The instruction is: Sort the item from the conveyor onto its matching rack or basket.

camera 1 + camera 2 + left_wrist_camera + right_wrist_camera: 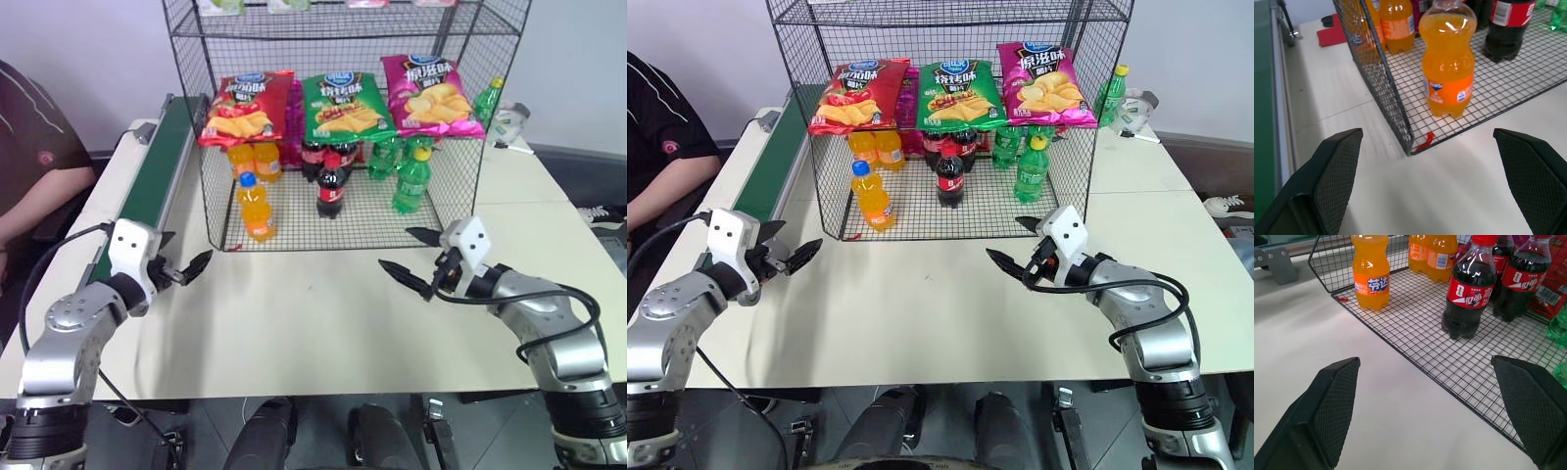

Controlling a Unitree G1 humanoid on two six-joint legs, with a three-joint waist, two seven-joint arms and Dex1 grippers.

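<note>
The item, an orange soda bottle [257, 208] with a blue cap, stands upright on the bottom shelf of the black wire rack [460, 147], near its front left corner. The left wrist view shows the same bottle [1448, 63] just behind the rack's mesh edge. My left gripper [186, 257] hovers open and empty over the table, left of that corner and beside the dark green conveyor [157, 166]. My right gripper [396, 248] is open and empty in front of the rack's right half. The conveyor belt carries nothing.
A cola bottle [331, 186] and a green soda bottle [412, 181] stand further right on the shelf, with more bottles behind. Red, green and pink crisp bags [338, 106] hang above them. A person [29, 147] sits at the left, beyond the conveyor.
</note>
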